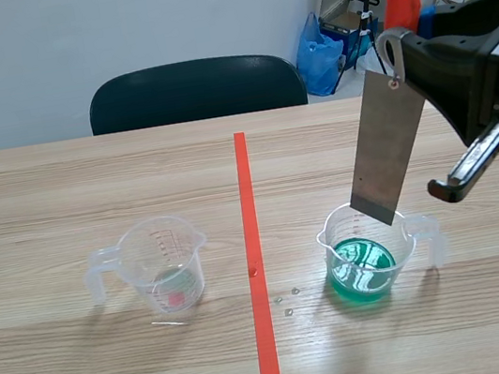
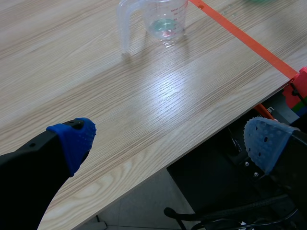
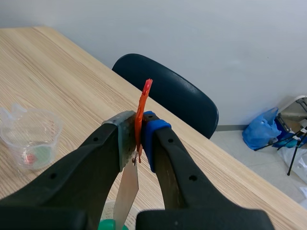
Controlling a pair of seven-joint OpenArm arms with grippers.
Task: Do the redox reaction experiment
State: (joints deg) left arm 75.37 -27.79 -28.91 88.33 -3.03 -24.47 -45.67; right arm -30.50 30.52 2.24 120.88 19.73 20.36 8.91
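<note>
Grey metal strip point(image 1: 386, 148) hangs clamped by its top end in the right gripper point(image 3: 136, 139), long axis near upright, lower end about at the rim of the green-liquid beaker point(image 1: 367, 258) on the surface point(image 1: 89, 193). A straight lowering seems next. The left gripper point(image 2: 170, 141), fingers apart, is well away.

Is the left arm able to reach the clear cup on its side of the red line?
Probably yes. The left tool is open, and only bare table lies between it and the clear cup.
</note>
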